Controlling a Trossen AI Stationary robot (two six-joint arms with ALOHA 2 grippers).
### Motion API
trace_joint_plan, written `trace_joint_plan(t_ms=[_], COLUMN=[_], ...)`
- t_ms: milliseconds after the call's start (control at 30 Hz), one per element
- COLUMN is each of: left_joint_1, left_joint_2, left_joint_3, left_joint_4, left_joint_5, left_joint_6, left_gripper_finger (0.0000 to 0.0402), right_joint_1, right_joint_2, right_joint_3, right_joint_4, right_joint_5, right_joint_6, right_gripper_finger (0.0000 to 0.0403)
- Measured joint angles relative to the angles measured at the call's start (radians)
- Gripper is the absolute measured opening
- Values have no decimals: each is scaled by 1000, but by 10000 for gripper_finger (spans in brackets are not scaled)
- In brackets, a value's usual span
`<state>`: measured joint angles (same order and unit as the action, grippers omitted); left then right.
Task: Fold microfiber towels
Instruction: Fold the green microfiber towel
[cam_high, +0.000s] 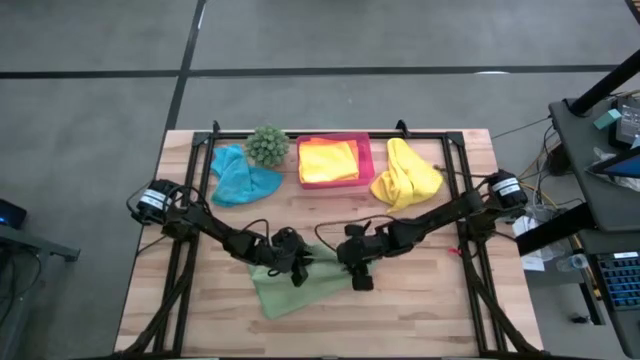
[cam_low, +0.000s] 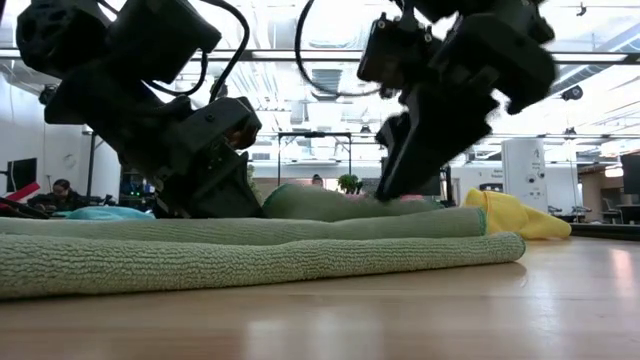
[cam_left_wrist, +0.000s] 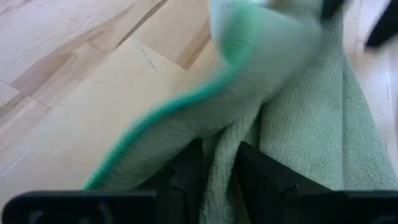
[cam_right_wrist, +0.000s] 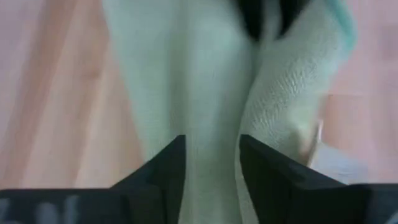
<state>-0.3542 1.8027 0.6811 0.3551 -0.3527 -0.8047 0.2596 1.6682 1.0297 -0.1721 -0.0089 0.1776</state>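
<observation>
Cloth, light green towel (cam_high: 290, 285), lying part-folded near the bench's (cam_high: 420, 310) front edge, between both arms. We see the left gripper (cam_left_wrist: 217, 177) with fingers closed on a pinch of it and the right gripper opening above it. We judge it soft, light, limp and slightly grippy; hold it at corners or hems, since mid-cloth grips bunch the layers.

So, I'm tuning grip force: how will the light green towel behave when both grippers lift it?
Likely floppy: the light green towel already lies in soft rolled folds and bunches between the left gripper fingers. Probably light, so a pinch should hold. Its nubby pile looks grippy; it lies below the right gripper.
</observation>
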Motion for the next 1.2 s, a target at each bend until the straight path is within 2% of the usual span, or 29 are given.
trace_joint_plan(t_ms=[100, 200, 267, 433, 700, 900, 1100, 1200], left_joint_1=[0, 0, 1, 1, -1, 1, 1, 1], left_joint_2=[0, 0, 0, 0, 0, -13, -66, -105], left_joint_3=[0, 0, 0, 0, 1, 0, 7, 13], left_joint_4=[1, 3, 3, 3, 0, -71, -96, -102], left_joint_5=[0, -1, -1, -2, 5, 21, 23, 24], left_joint_6=[0, 0, 0, -1, -28, -78, -37, -22], left_gripper_finger=[86, 86, 86, 86, 86, 86, 86, 86], right_joint_1=[-23, -57, -87, -163, -192, -207, -196, -187], right_joint_2=[-29, -34, -24, 49, 116, 65, -31, -69], right_joint_3=[17, 5, -9, -23, -23, -24, -7, -13], right_joint_4=[-58, -14, 43, 130, 113, 97, 186, 175], right_joint_5=[129, 211, 206, 92, 80, 88, 48, 34], right_joint_6=[-37, -68, -92, -98, -98, -103, -158, -176], right_gripper_finger=[171, 185, 188, 181, 157, 151, 150, 150])
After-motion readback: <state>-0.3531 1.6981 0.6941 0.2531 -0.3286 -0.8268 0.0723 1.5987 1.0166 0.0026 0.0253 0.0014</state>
